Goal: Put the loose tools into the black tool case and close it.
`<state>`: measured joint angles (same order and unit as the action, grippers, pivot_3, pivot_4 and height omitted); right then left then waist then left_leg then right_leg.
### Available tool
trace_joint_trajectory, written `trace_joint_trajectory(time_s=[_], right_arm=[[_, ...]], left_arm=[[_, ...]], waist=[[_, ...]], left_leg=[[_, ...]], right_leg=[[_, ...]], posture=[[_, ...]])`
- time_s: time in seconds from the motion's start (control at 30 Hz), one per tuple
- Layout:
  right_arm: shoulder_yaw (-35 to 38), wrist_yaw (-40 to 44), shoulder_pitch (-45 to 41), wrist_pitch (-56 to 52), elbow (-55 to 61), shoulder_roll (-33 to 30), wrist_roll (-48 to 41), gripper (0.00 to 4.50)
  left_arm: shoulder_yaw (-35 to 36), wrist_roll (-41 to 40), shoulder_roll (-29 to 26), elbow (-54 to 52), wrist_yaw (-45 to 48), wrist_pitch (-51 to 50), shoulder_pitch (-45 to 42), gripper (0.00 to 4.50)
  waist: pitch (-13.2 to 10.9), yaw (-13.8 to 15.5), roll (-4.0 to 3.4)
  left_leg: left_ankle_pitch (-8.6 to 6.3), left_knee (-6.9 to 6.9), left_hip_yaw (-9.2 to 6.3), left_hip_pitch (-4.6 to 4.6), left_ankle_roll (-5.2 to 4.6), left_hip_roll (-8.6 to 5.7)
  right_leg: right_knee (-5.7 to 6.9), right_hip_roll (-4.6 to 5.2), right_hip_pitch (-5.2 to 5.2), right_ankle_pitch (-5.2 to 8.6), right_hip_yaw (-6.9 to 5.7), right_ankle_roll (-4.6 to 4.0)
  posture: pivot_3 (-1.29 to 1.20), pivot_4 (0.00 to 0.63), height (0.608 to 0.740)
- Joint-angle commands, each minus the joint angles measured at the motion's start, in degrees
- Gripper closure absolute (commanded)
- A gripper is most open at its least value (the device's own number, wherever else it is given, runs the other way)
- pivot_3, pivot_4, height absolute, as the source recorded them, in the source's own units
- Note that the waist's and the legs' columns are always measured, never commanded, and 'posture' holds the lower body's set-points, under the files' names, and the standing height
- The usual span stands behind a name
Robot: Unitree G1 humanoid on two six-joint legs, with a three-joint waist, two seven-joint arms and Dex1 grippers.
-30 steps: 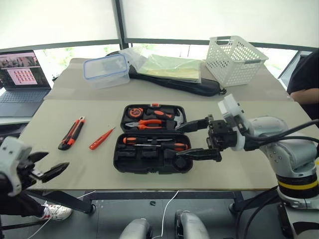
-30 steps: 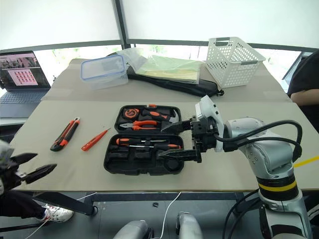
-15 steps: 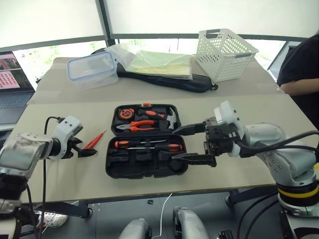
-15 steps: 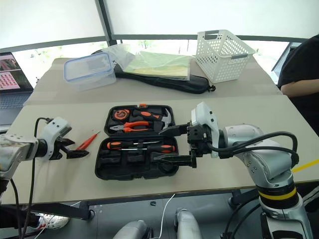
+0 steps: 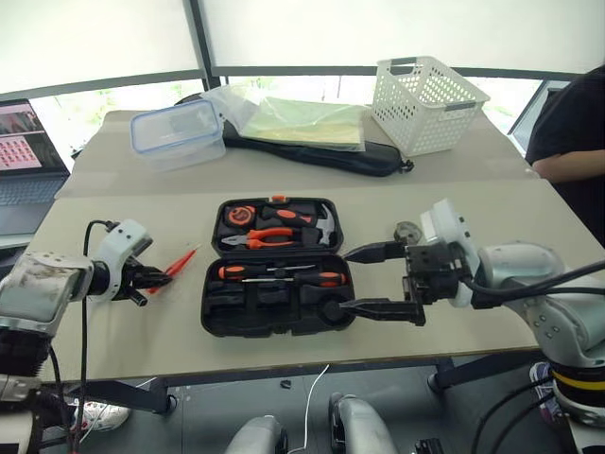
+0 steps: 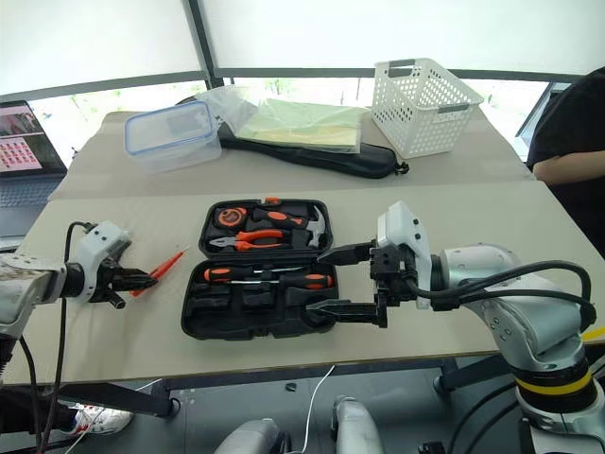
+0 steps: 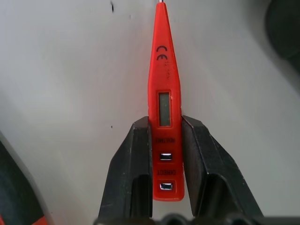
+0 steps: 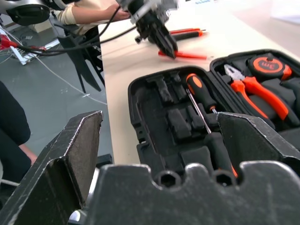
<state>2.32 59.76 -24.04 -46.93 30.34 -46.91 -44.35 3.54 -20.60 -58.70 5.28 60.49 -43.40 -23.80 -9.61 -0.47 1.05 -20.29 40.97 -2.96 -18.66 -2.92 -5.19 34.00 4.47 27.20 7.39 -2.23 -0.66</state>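
Left gripper (image 7: pixel 166 154) jaws clamp the orange tester (image 7: pixel 164 93) lying on the worktop (image 5: pixel 123 326) beside the open case (image 5: pixel 274 293); right gripper (image 5: pixel 364 281) jaws gape wide, empty, at the case's right edge

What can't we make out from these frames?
- Orange tester screwdriver: tip cut off by the left wrist view's edge. The left gripper is shut on it, but whether it is off the table is unclear.
- Black tool case: front recesses partly covered in the head views by the open right gripper.
- Utility knife: far and small in the right wrist view, blade state unreadable.
- Small round item behind the right gripper: too small to identify.
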Motion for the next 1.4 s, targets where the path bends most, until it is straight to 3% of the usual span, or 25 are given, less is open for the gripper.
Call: trace_joint_trajectory(time_s=[0.03,0.13,0.23,0.47,0.8,1.0,1.03,1.13,1.33,1.4], right_arm=[[2.6,0.25,0.97,0.1,2.73,-1.68,-2.35,0.0],[2.61,-1.42,1.47,0.35,2.77,-1.35,-2.58,0.0],[2.43,-1.51,2.29,0.9,3.05,-1.63,-2.59,0.0],[2.14,-2.72,3.24,1.1,4.11,-1.35,-2.79,0.0],[1.72,-5.21,5.55,1.72,6.62,-0.35,-2.78,0.0],[2.24,-6.22,5.43,1.58,6.65,0.34,-3.59,0.0],[2.25,-6.27,5.34,1.63,6.49,0.45,-3.55,0.0],[2.16,-6.38,5.17,1.69,6.29,0.56,-3.48,0.0],[2.08,-6.28,5.14,1.71,6.02,0.62,-3.53,0.0],[1.92,-6.26,5.06,1.73,5.85,0.7,-3.43,0.0]], left_arm=[[6.18,-7.18,-3.09,-8.23,11.2,6.48,-1.03,4.08],[2.18,-6.93,-4.29,-10.66,17.14,9.94,-2.36,4.08],[-6.25,-2.57,-3.92,-12.19,21.76,14.05,-4.83,4.08],[-19.73,10.47,4.21,-2.86,22.31,25.51,-12.83,4.08],[-24.57,16.78,9.88,5.52,23.52,27.28,-18.23,4.08],[-24.65,16.91,9.84,5.31,25.59,26.61,-17.91,4.08],[-24.52,17.13,9.92,5.46,25.32,26.97,-17.89,3.58],[-23.75,16.84,9.87,5.11,25.12,25.75,-18.14,2.65],[-18.38,9.49,7.57,-1.8,27.97,16.58,-18.65,0.49],[-17.3,7.87,6.81,-3.49,28.3,14.6,-18.32,0.49]], waist=[[0.0,0.34,0.03],[0.0,0.46,0.02],[0.0,0.6,0.02],[0.0,1.14,0.07],[0.01,1.05,0.07],[0.01,1.13,0.07],[0.01,1.12,0.07],[0.01,1.05,0.07],[0.01,1.15,0.08],[0.01,1.12,0.07]], left_leg=[[0.0,0.04,-0.04,-0.06,0.0,0.0],[-0.01,0.02,0.0,-0.06,-0.02,-0.03],[-0.01,0.05,0.03,-0.04,-0.02,-0.03],[-0.02,0.13,0.04,-0.03,-0.06,0.0],[-0.14,0.55,0.04,-0.32,-0.28,0.03],[-0.15,0.8,0.02,-0.38,-0.31,0.0],[-0.16,0.8,0.03,-0.36,-0.31,0.01],[-0.16,0.79,0.03,-0.37,-0.31,0.02],[-0.16,0.84,-0.01,-0.44,-0.31,0.0],[-0.16,0.85,-0.03,-0.48,-0.31,0.01]], right_leg=[[-0.02,0.02,0.0,0.0,-0.04,0.0],[-0.05,0.08,-0.01,0.0,-0.07,0.01],[-0.13,0.09,-0.02,0.0,-0.05,0.01],[-0.1,0.07,-0.13,-0.08,0.08,-0.1],[-0.03,-0.02,-0.06,-0.15,-0.03,0.03],[-0.07,-0.02,-0.06,-0.16,0.03,0.05],[-0.05,-0.02,-0.06,-0.16,0.05,0.05],[-0.04,-0.02,-0.05,-0.16,0.04,0.05],[-0.04,-0.04,-0.05,-0.16,0.01,0.05],[-0.03,-0.06,-0.01,-0.16,0.0,0.05]], posture=[[0.0,0.15,0.74],[0.0,0.15,0.74],[0.0,0.15,0.74],[0.0,0.15,0.74],[0.0,0.15,0.74],[0.0,0.15,0.74],[0.0,0.15,0.74],[0.0,0.15,0.74],[0.0,0.15,0.74],[0.0,0.15,0.74]])
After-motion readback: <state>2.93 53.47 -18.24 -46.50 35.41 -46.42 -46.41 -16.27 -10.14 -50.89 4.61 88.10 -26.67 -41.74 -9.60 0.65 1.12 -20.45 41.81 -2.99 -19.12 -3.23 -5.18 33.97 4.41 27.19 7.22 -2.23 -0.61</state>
